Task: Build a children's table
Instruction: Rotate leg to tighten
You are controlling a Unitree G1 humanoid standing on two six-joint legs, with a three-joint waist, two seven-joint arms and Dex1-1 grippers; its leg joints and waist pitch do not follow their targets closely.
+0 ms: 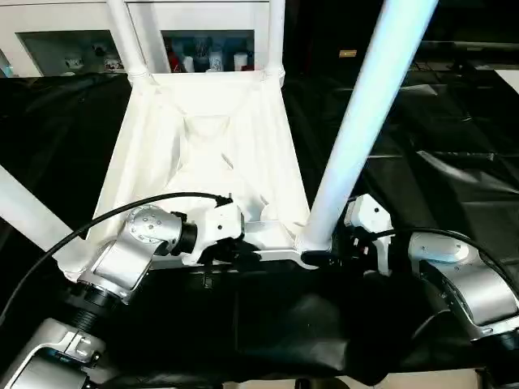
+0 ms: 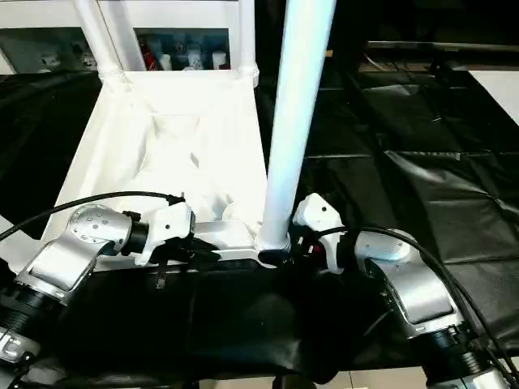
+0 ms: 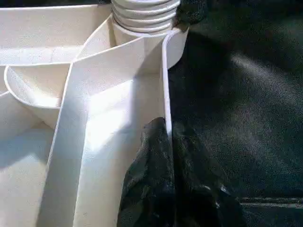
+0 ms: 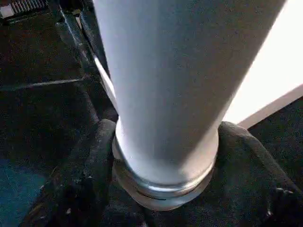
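The white tabletop (image 1: 203, 154) lies upside down on a black sheet (image 1: 422, 186), so its ribs and cross bars face up. Four white legs stick up from its round corner holes. The near right leg (image 1: 361, 113) is big and tall in the head views, and the near left leg (image 1: 32, 219) leans out toward the left edge. The two far legs (image 1: 126, 36) stand in the back corners, in front of a white cabinet (image 1: 73, 24) with small bottles (image 1: 215, 58) on its shelf. The writing on the bottles is too small to read. The left gripper (image 3: 168, 156) is pinched tight on the thin near rim of the tabletop. The right gripper (image 4: 163, 189) has its black fingers (image 4: 80, 179) wrapped around the bottom of the near right leg, one on each side, right where it goes into its hole.
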